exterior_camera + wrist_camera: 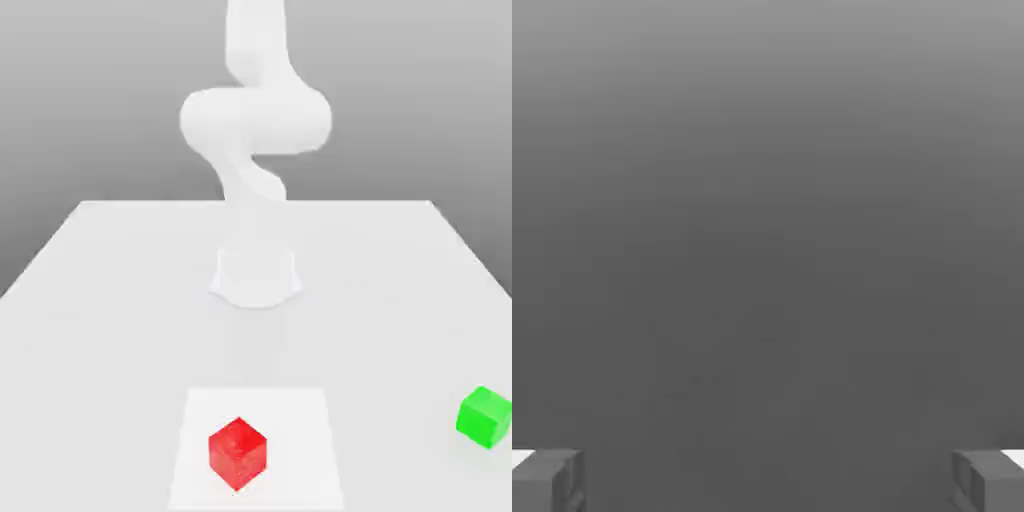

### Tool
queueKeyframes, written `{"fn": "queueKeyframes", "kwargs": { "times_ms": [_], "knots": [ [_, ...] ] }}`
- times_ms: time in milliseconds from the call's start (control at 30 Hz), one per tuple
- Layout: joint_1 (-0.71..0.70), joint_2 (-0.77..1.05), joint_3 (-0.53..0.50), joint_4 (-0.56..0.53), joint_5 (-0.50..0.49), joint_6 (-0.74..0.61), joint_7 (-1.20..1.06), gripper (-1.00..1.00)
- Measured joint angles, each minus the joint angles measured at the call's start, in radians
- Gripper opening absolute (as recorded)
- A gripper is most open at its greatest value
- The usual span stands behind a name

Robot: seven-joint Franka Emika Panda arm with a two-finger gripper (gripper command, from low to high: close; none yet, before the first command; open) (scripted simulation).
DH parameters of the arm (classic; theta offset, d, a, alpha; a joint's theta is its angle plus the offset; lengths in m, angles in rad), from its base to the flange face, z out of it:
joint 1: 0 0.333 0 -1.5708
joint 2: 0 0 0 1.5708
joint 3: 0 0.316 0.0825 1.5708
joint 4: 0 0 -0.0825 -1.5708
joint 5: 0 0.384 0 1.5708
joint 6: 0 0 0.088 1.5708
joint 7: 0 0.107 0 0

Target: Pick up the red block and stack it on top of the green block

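1. While the gripper (768,480) is spread wide, its two fingers (562,480) stand well apart from each other, with open space between them.
2. Red block (238,454): outside the jaws, clear of both fingers. It rests on a white square (300,420), one upright edge turned toward the exterior view's camera.
3. Green block (484,417): also outside the jaws and clear of the fingers. It sits on the pale table (120,330), off the square, near the edge of the exterior view's right.
4. Blocks relative to each other: well apart, green to the exterior view's right of red and farther from that camera; not stacked.
5. Direction from the jaws to either block: I cannot tell.
6. White arm (256,120): rises from its base (256,280) on the table, behind the white square as seen in the exterior view.
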State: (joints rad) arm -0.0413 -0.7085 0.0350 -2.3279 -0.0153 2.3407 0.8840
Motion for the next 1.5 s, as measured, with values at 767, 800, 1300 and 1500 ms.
{"fn": "queueKeyframes", "kwargs": {
  "times_ms": [767, 800, 1300, 1500],
  "knots": [
    [-0.18, 0.832, 0.125, -0.252, -0.055, 0.381, 0.703, 0.0],
    [-0.177, 0.867, 0.12, -0.253, -0.058, 0.406, 0.715, 0.0],
    [-0.156, 0.948, 0.095, -0.246, -0.076, 0.473, 0.74, -1.0],
    [-0.072, 0.847, 0.179, -0.235, -0.05, 0.357, 0.833, -1.0]
  ]
}}
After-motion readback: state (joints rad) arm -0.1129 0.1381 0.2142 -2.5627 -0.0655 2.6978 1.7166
